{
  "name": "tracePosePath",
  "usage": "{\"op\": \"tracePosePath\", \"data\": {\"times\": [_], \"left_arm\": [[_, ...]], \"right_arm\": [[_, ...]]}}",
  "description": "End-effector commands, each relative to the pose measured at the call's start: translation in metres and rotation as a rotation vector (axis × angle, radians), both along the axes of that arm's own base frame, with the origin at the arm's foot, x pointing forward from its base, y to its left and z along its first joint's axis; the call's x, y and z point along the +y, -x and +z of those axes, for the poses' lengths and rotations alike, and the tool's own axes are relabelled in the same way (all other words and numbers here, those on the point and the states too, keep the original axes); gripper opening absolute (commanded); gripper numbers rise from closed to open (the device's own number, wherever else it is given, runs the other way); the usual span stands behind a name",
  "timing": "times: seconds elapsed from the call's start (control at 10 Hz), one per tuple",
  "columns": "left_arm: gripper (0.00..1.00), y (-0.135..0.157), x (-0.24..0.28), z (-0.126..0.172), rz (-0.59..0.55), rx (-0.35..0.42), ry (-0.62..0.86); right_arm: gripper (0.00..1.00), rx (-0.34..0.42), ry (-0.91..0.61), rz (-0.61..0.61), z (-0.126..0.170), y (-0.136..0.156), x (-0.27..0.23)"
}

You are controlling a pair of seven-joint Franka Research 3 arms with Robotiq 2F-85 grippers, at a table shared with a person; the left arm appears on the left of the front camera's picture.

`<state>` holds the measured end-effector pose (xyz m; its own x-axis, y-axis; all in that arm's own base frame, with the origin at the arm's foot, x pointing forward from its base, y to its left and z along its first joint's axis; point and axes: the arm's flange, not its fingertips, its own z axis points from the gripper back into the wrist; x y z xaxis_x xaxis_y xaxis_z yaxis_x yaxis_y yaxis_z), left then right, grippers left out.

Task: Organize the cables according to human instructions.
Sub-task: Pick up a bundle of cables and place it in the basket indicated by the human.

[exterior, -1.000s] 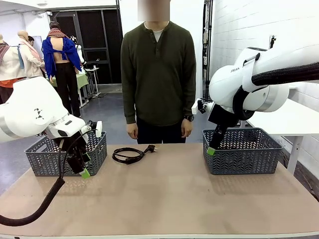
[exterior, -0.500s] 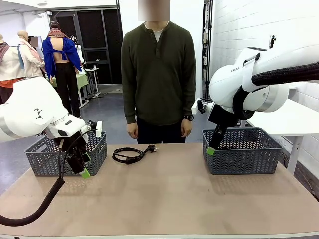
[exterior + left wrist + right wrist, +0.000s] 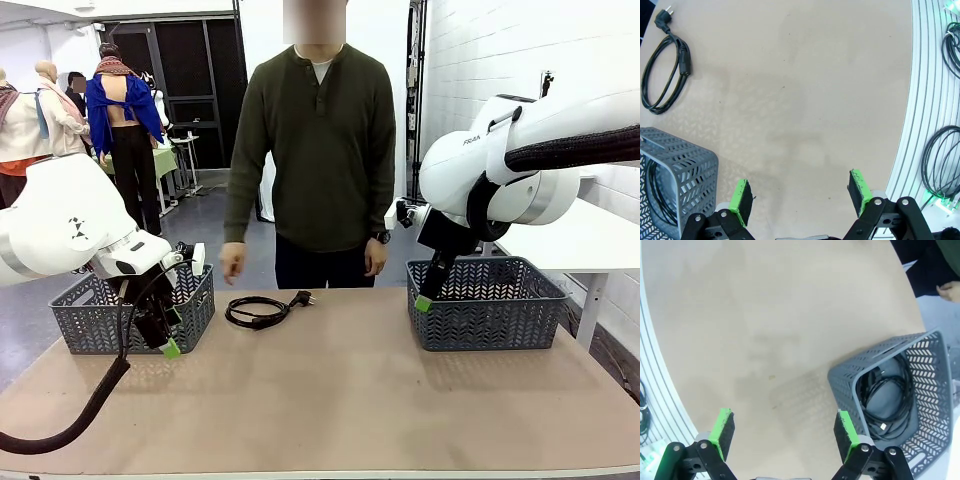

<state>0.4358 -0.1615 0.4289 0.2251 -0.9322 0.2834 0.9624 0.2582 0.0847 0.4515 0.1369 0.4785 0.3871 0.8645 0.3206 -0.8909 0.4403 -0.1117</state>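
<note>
Cable (image 3: 268,318): one thin black coil lying flat left of centre, near the table's far edge, its plug pointing right; well apart from both baskets.
Stored cables: one coil (image 3: 657,200) inside the left basket (image 3: 695,165); another coil (image 3: 888,390) inside the right basket (image 3: 845,385).
Left gripper (image 3: 799,180): jaws spread wide with nothing between them, hanging beside the left basket at picture left.
Right gripper (image 3: 783,415): equally wide and empty, by the right basket's near corner at picture right.
Person's hand (image 3: 232,262): held out from the body, above and just left of the cable; no clear pointing gesture.
Risk, wrong bin: moving before the instruction is readable would likely put the cable in the wrong basket.
Risk, contact: a reach now would pass close to that hand.
Risk, grasp: the cord lies flat, so the pads may scrape the table (image 3: 340,400) or catch a single strand, letting the coil unwind and the plug drag.
Risk, snag: the ribbed hose (image 3: 85,410) resting at lower left could catch the basket.
Surface: matte tan board, bare in the middle, rounded near edge.
Room: workshop; white brick wall at upper right, dark doorway at upper left, grey floor.
</note>
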Motion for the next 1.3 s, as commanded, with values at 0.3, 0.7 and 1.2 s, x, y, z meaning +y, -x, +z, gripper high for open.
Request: {"op": "tracePosePath", "data": {"times": [0.3,0.7,1.2], "left_arm": [[1.0,0.0001,-0.0005,0.0018,0.001,0.001,-0.008],[1.0,0.0001,-0.0005,0.0018,0.001,0.001,-0.008],[1.0,0.0001,-0.0005,0.0018,0.001,0.001,-0.008]], "right_arm": [[1.0,0.001,0.005,-0.003,-0.0007,-0.0029,0.0012],[1.0,0.001,0.005,-0.003,-0.0007,-0.0029,0.0012],[1.0,0.001,0.005,-0.003,-0.0007,-0.0029,0.0012]]}}
